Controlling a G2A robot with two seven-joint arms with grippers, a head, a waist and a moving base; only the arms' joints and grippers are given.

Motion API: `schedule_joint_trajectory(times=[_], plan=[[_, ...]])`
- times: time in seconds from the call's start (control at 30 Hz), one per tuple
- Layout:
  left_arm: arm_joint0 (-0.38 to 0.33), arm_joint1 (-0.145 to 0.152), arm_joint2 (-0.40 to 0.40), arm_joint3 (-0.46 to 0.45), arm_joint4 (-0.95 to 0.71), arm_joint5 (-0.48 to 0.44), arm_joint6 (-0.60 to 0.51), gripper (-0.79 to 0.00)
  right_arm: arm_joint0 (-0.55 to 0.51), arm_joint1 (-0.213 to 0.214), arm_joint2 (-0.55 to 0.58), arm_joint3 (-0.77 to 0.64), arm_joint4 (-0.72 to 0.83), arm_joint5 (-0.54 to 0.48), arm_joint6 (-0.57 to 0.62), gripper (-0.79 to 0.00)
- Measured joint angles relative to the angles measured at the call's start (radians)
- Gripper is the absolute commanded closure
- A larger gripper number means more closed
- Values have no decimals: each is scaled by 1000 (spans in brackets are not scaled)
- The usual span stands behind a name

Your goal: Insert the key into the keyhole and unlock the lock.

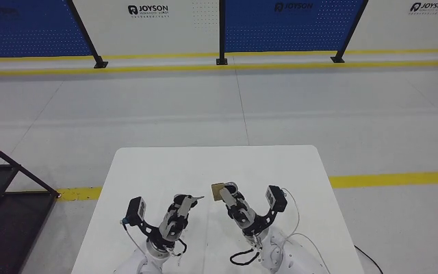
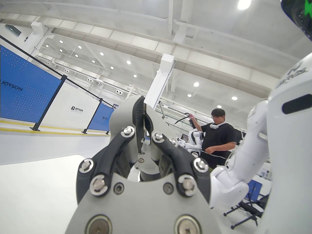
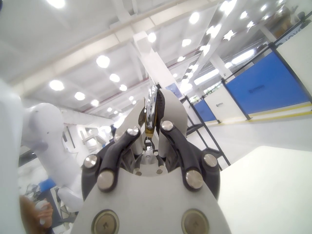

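Right gripper (image 1: 229, 196) clamped tight on the brass lock (image 3: 150, 113), holding it up above the white table (image 1: 205, 164). Left gripper (image 2: 142, 108) pinched closed on the key (image 1: 197, 199), its tip pointing at the lock, close by.

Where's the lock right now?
The lock is clamped in the right gripper over the table, facing the key held by the left gripper.

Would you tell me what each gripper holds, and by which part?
The left gripper pinches the key by its head, blade pointing out. The right gripper clamps the lock, seemingly at its shackle end.
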Motion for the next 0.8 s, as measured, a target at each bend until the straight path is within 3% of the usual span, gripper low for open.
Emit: schedule_joint_trajectory(times=[0.8], plan=[[-41,-41,44,42,6,1,1,0,-14,-36,21,32,-90,14,-62,0]])
